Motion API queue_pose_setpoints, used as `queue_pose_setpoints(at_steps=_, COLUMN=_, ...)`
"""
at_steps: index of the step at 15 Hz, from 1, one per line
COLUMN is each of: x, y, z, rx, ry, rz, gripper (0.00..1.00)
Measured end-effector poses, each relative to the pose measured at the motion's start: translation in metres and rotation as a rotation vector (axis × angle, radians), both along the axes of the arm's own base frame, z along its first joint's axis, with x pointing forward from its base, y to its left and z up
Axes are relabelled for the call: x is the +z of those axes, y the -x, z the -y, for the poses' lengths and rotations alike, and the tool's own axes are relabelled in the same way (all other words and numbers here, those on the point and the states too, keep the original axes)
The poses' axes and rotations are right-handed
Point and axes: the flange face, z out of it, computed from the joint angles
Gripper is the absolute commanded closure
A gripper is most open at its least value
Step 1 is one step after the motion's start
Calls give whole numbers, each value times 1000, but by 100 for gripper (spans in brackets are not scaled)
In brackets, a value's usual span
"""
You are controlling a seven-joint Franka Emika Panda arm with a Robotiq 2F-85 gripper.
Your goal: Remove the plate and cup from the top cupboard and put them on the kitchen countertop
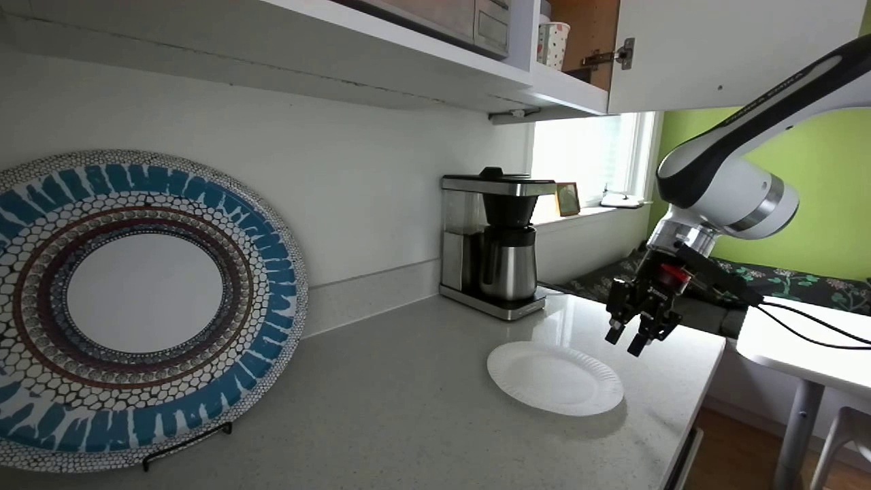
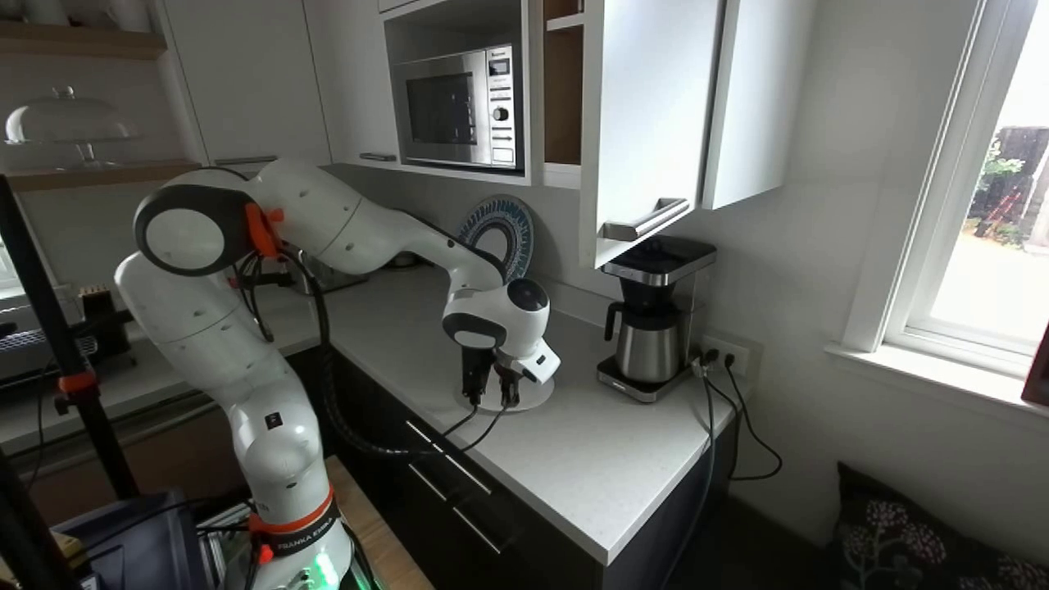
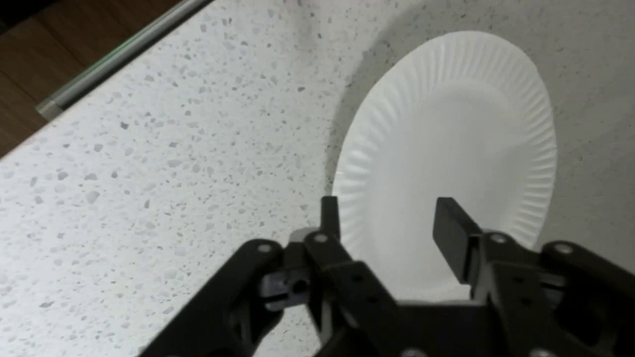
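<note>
The white plate (image 1: 554, 378) lies on the pale countertop (image 1: 408, 408). It also shows in an exterior view (image 2: 534, 396), partly behind the gripper, and in the wrist view (image 3: 446, 163). The speckled cup (image 1: 553, 45) stands inside the open top cupboard (image 1: 590, 24); it is not visible in the wrist view. My gripper (image 1: 625, 341) is open and empty, pointing down above the plate's edge on the counter's front side. In the wrist view its fingertips (image 3: 387, 200) are apart, one over the plate's rim and one over its middle, with nothing between them.
The coffee maker (image 1: 493, 245) stands behind the plate. The cupboard door (image 2: 651, 123) hangs open above the counter. The large blue-rimmed plate (image 1: 272, 299) leans at the wall. A microwave (image 2: 455, 106) sits in the wall unit. The counter's front edge (image 2: 483, 447) is near the gripper.
</note>
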Motion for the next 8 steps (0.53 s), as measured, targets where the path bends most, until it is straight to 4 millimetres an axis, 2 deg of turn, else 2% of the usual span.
queue_pose_setpoints(at_steps=2, x=12, y=2, z=3, rx=-16, ry=48, rz=-15, gripper=1)
queue_pose_setpoints(at_steps=5, x=45, y=5, z=3, rx=-16, ry=174, rz=-9, gripper=0)
queue_pose_setpoints(at_steps=8, x=97, y=9, z=-3, rx=12, ry=341, rz=57, gripper=0)
